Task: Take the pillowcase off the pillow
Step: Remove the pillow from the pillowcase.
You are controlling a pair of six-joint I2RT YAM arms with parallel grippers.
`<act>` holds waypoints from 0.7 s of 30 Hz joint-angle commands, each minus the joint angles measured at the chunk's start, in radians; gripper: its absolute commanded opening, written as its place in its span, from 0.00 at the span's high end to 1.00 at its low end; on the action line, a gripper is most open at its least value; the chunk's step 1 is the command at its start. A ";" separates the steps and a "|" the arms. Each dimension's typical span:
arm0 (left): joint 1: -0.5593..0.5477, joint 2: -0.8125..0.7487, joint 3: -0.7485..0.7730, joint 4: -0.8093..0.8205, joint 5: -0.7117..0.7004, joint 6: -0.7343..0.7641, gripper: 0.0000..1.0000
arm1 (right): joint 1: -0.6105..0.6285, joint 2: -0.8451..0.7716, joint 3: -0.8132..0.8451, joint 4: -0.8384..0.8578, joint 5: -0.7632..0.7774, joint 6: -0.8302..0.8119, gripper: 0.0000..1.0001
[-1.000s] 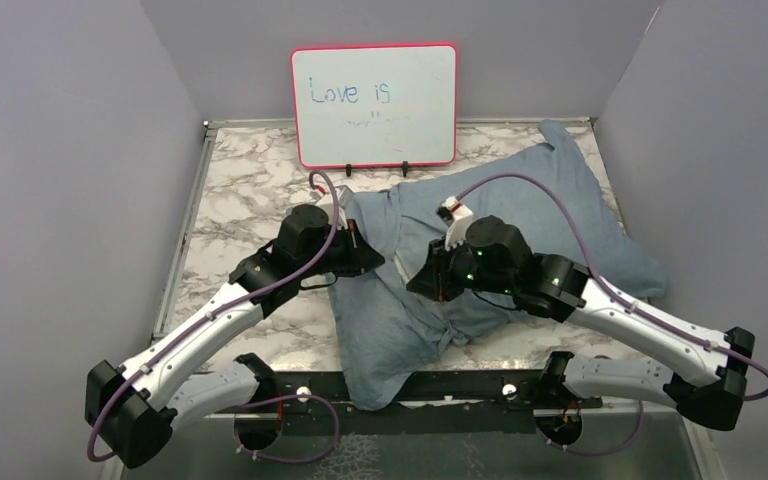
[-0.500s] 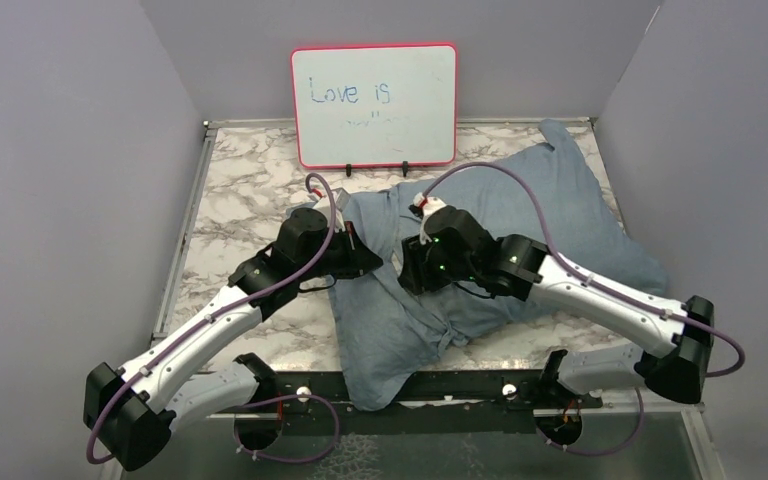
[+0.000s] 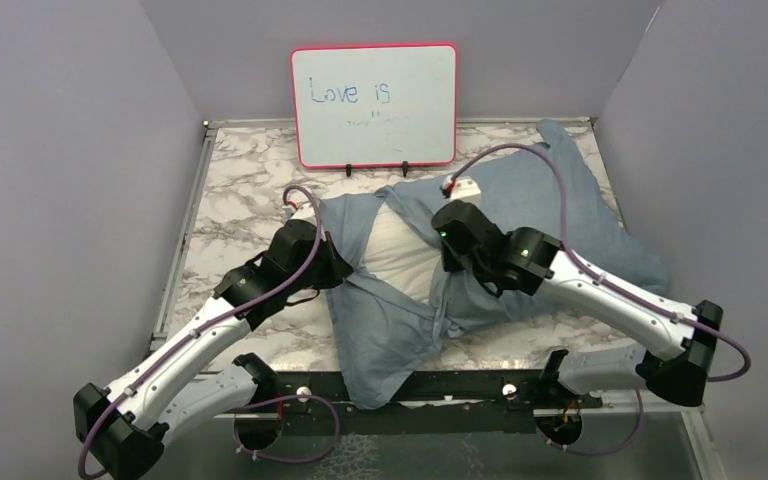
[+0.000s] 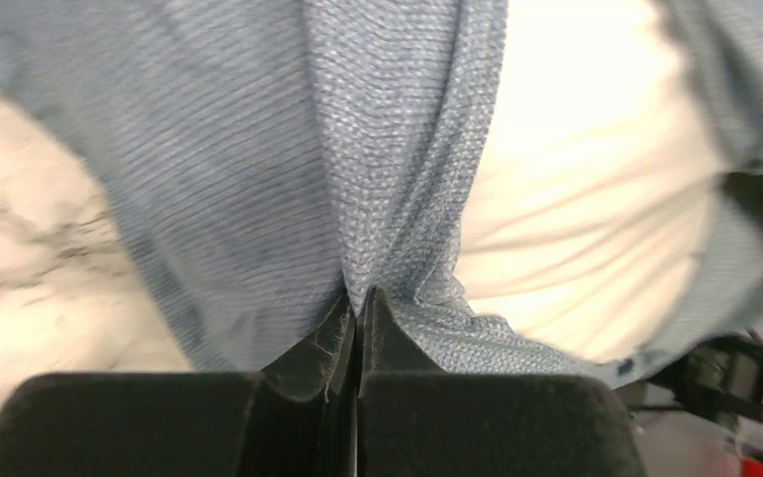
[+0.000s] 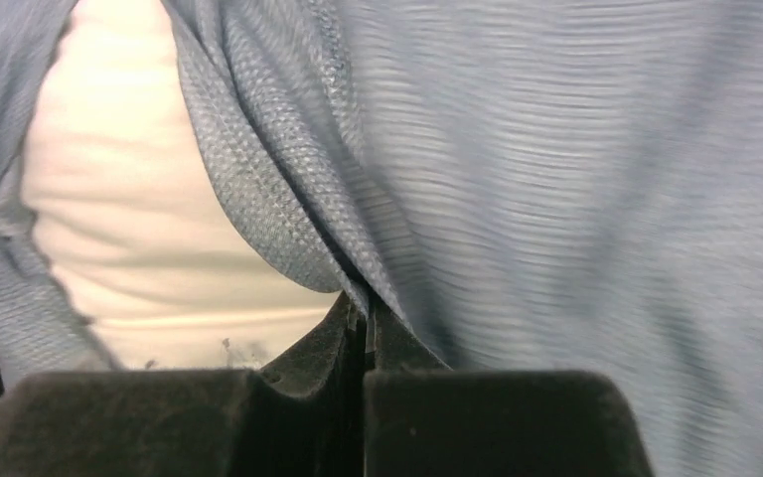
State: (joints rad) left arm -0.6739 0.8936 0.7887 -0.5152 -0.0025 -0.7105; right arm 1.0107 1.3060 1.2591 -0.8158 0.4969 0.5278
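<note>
Near edge: a loose flap of the pillowcase (image 3: 375, 370) hangs over the worktop (image 3: 250, 195) front. Just past it, the left claw (image 3: 338, 268) is pressed together, pinching the left hem of the case mouth. The right claw (image 3: 445, 268) pinches the right hem the same way. The pillow (image 3: 400, 250) shows white between the 2 claws. The rest of it sits inside the case, long axis running from the mouth toward the far-right corner, so the bulk lies beyond the right claw and the right arm is nearer. My read: the pillow must exit near-left through that mouth. 1 s ago the claws sat close together with no white showing; now they're apart and the mouth is open. The whiteboard (image 3: 375, 105) stands at the far edge.
</note>
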 commanded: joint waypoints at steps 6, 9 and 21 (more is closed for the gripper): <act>0.115 -0.076 -0.023 -0.267 -0.219 0.014 1.00 | -0.239 -0.066 -0.179 0.059 -0.211 0.056 0.99; 0.116 -0.058 -0.016 -0.187 -0.069 0.072 1.00 | -0.239 -0.093 -0.257 0.145 -0.370 0.057 0.99; 0.116 0.157 0.381 -0.131 0.073 0.244 0.22 | -0.237 -0.198 -0.404 0.211 -0.489 0.084 0.99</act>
State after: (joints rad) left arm -0.5640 0.9752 1.0393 -0.6674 0.0174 -0.5587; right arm 0.7643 1.0912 0.9066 -0.5442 0.1024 0.5911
